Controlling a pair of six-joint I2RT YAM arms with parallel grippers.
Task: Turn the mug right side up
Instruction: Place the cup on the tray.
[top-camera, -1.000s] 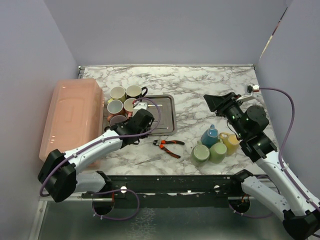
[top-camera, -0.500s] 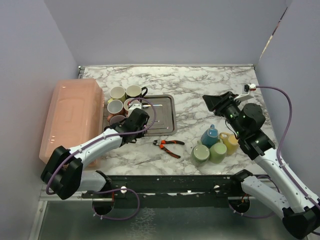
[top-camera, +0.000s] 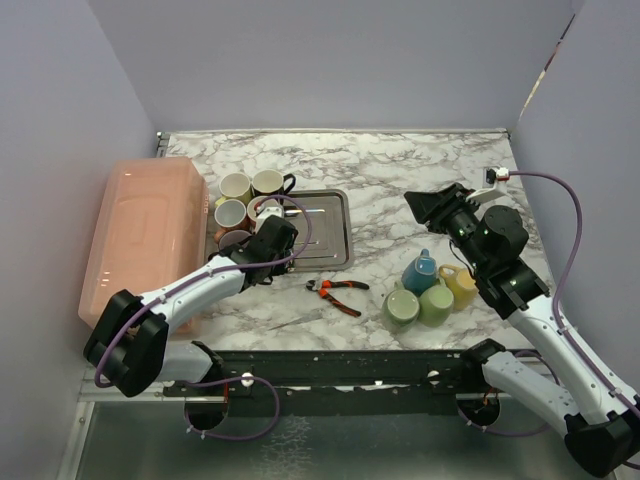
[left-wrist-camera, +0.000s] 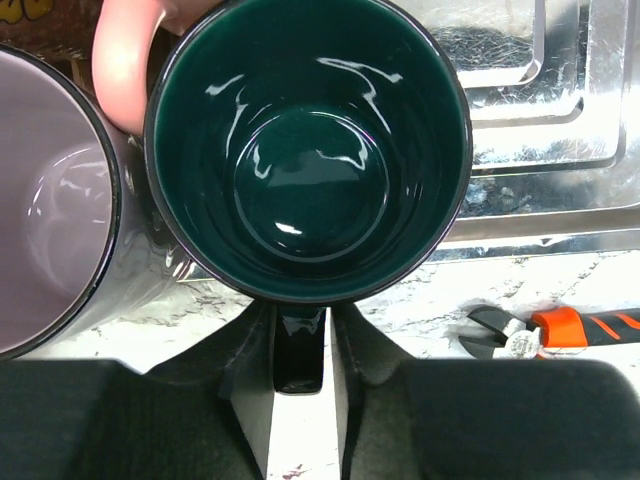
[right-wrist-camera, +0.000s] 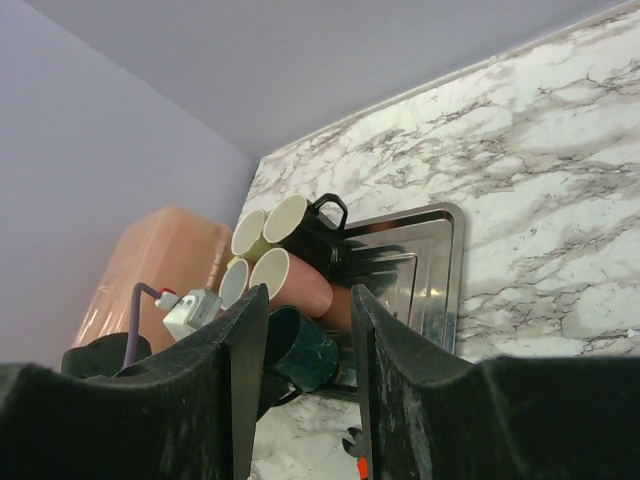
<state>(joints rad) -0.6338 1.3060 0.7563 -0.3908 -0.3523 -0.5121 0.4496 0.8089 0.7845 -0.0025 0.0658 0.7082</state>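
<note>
Standing mouth-up, the dark green mug (left-wrist-camera: 308, 150) sits by the near left corner of the metal tray (top-camera: 335, 215), its glossy inside facing straight into the left wrist camera. Whether its base rests on the tray's rim or on the marble table (top-camera: 400, 170) cannot be told. Its handle points back toward the left tool (left-wrist-camera: 298, 315), whose jaws are drawn in narrow and opening around that handle, one finger on each side. A mug with a pale lilac inside (left-wrist-camera: 50, 200) stands touching or almost touching the green one on its left, and the pink handle of another mug (left-wrist-camera: 120, 60) curves in just behind them.

From above, the left tool (top-camera: 260, 233) covers most of the green mug; beyond it stand more upright mugs, with the long pink plastic bin (top-camera: 140, 235) at the far left. Orange-handled pliers (top-camera: 335, 288) lie on the table just in front of the tray.

The right tool (top-camera: 425, 207) hangs above the table on the right, tilted toward the tray – its jaws part-way apart, holding nothing. Its own camera looks between the fingers across at the green mug (right-wrist-camera: 305, 350). Near the right arm sit a blue mug (top-camera: 420, 270), a yellow mug (top-camera: 462, 285) and two green mugs (top-camera: 401, 308) – a tight cluster, well apart from the tray.
</note>
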